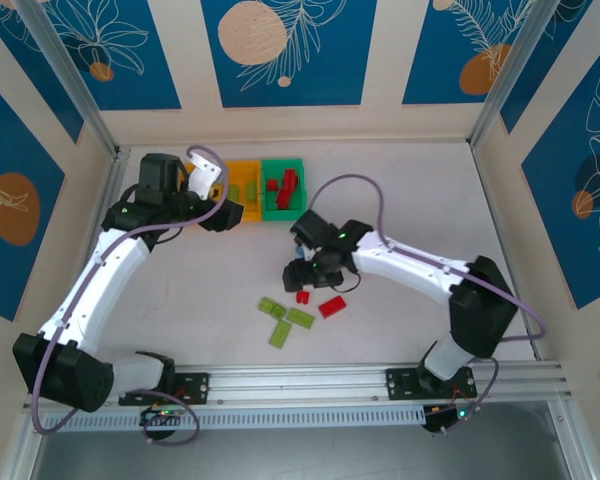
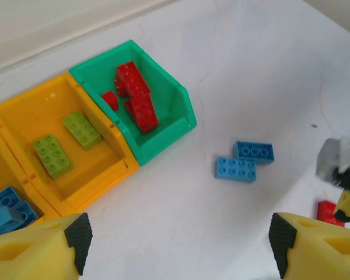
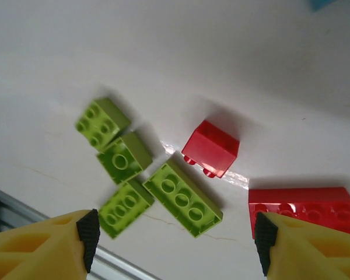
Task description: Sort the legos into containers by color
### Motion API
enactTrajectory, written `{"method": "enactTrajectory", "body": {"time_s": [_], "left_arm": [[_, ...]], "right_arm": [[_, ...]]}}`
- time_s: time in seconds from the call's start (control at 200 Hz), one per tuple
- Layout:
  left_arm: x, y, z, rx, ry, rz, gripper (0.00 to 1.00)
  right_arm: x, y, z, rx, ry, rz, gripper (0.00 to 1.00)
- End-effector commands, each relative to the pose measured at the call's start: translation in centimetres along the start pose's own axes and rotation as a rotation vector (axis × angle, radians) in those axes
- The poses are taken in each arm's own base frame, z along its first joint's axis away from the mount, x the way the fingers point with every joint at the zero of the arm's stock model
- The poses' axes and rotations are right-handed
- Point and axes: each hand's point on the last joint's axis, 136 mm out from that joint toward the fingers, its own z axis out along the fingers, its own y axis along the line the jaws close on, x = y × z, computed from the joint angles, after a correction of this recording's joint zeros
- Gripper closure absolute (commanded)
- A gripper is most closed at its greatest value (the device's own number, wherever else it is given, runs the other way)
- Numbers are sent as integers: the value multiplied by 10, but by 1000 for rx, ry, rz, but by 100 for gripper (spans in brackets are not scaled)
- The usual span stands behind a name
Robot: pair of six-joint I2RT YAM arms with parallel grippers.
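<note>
1. The top external view looks down from high above and behind the robot, facing the back wall point(image 1: 290, 120); farthest of the three, it takes in the whole table point(image 1: 410, 190)
2. The left wrist view rides just behind the left claw point(image 2: 175, 248), tilted down and forward, fairly near the table; ahead-left of the claw lie the green bin point(image 2: 178, 108) and a yellow bin point(image 2: 29, 119), ahead-right two blue bricks point(image 2: 245, 160)
3. The right wrist view sits behind the right claw point(image 3: 175, 245), nearest of all, facing almost straight down at lime bricks point(image 3: 184, 198) and red bricks point(image 3: 211, 149) just ahead of that claw
4. The top view covers both wrist patches; the left wrist view catches the right claw far to the right of the left claw
</note>
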Motion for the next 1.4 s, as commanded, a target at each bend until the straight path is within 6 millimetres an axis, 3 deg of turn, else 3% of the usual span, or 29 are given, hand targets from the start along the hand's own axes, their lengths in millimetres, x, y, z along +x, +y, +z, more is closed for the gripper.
{"method": "enactTrajectory", "body": {"time_s": [0.0,0.27,0.46,0.63,0.78,0.92,1.1,1.2,1.395], "left_arm": [[-3,-10,-1,44,-27,97,19],[3,-6,11,50,-3,78,18],[14,-3,16,38,23,56,17],[17,-2,19,37,30,47,17],[17,0,19,26,30,49,17],[13,-2,16,30,17,43,17],[6,-3,15,34,-25,5,17],[5,-1,16,27,-29,-37,16],[22,-5,20,47,36,-91,16]], "right_arm": [[-1,-13,16,132,26,-90,28],[-7,-21,55,219,97,-151,32],[-2,-17,72,194,140,-143,46],[-3,-18,69,197,127,-128,60],[-20,-19,46,172,48,-70,65],[-64,-17,-2,145,-129,-32,65],[-163,-22,-65,85,-432,15,64],[-217,-35,-79,86,-537,41,64],[-296,-45,-60,98,-591,1,64]]}}
